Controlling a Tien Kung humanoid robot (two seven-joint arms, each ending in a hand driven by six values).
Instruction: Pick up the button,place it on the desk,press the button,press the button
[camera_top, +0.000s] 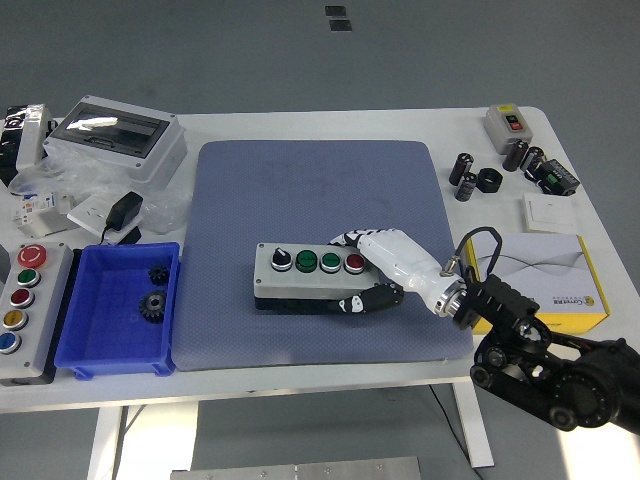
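Observation:
A grey button box (300, 285) with a black knob, two green buttons and a red button lies on the blue-grey mat (320, 200), near the mat's front middle. My right hand (372, 270), white with black finger joints, is wrapped around the box's right end: fingers over the top edge behind the red button, thumb along the front side. Its black arm (545, 370) enters from the lower right corner. The left hand is out of sight.
A second button box (28, 310) sits at the left edge beside a blue bin (85, 355) holding two gears. A clear-lidded enclosure (118, 135) and clutter lie at back left. A yellow-white carton (545, 280), black cylinders (470, 178) and a small switch box (507, 124) stand at right.

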